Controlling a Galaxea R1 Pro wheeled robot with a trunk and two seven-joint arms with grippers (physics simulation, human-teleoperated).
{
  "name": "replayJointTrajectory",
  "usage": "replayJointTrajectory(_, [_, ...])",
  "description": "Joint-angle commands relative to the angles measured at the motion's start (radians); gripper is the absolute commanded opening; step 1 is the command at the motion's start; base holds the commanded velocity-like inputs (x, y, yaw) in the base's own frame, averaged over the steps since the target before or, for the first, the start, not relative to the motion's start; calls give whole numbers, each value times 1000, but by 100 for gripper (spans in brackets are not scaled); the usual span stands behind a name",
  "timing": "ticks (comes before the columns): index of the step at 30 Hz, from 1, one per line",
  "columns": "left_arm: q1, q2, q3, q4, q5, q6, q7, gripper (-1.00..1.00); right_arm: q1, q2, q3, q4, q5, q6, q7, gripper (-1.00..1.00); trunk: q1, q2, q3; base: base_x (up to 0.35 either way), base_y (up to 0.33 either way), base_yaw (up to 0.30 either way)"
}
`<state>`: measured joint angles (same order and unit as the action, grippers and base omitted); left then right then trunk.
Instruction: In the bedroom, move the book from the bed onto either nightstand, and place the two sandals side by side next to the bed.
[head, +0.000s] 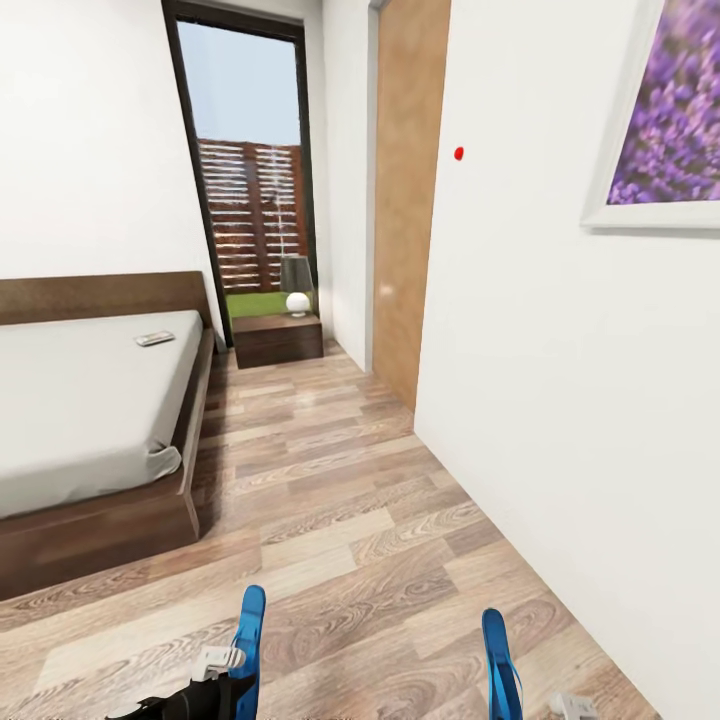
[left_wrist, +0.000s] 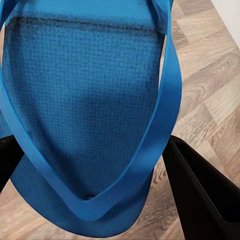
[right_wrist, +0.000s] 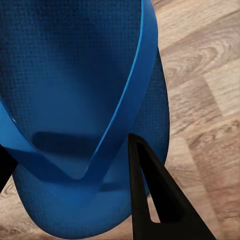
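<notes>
On the wood floor (head: 330, 480) beside the bed (head: 90, 400), each gripper grasps a sandal (left_wrist: 85, 100), the left gripper (head: 215, 690) and the right (head: 520, 700) alike; next, probably, setting both down side by side.

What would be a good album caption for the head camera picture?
Robot carrying a blue sandal in each gripper above the bedroom's wood floor beside the bed.

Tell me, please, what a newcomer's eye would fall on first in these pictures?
Most striking are the two bright blue flat sandals, one in the left gripper, its sandal, and one in the right gripper, its sandal, carried above the light wood-plank floor. At left stands the low dark-brown bed with a grey mattress, and beyond it the small dark nightstand bearing a lamp.
</notes>
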<state>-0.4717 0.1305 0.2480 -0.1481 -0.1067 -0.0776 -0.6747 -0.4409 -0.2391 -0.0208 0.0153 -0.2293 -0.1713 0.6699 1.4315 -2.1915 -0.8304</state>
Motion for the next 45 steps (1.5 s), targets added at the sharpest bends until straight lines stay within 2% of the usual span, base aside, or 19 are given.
replayJointTrajectory(1, [-1, 0, 7, 1, -11, -9, -2, -100, -1, 0, -2, 2, -4, 0, 5, -100, 0, 0, -3, 0, 0, 0])
replayJointTrajectory(39, [-1, 0, 7, 1, -11, -8, -2, -100, -1, 0, -2, 2, -4, 0, 5, -100, 0, 0, -63, 0, 0, 0])
replayJointTrajectory(45, [-1, 0, 7, 1, -11, -8, -2, -100, -1, 0, -2, 2, -4, 0, 8, -100, 0, 0, -65, 47, 0, 0])
